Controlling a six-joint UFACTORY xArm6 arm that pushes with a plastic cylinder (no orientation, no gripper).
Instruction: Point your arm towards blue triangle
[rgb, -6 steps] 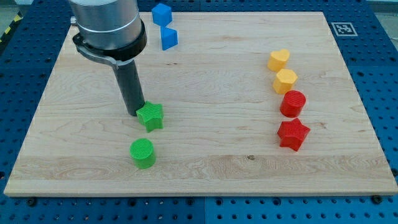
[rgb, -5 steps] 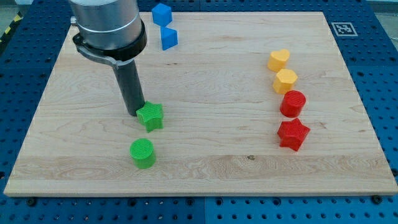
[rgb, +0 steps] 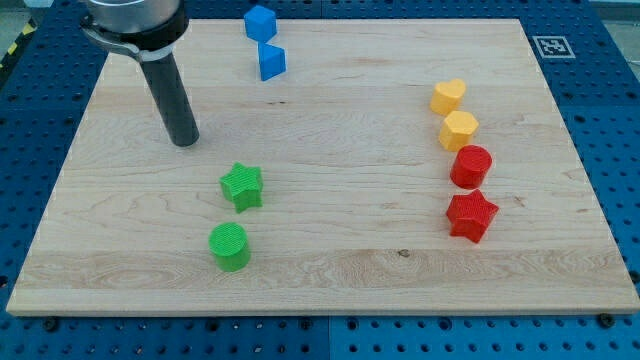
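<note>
The blue triangle (rgb: 271, 62) lies near the view's top, left of centre, just below a blue cube-like block (rgb: 260, 22). My tip (rgb: 185, 140) rests on the wooden board (rgb: 340, 270), to the lower left of the blue triangle and well apart from it. A green star (rgb: 242, 186) lies below and to the right of my tip, with a gap between them. A green cylinder (rgb: 230, 246) sits below the star.
On the view's right, a column runs top to bottom: a yellow heart-like block (rgb: 449, 96), a yellow hexagon (rgb: 459, 130), a red cylinder (rgb: 471, 166), a red star (rgb: 471, 216). A marker tag (rgb: 551, 46) sits at the board's top right corner.
My tip has moved up and to the left, away from the green star it was touching. The blocks have not moved.
</note>
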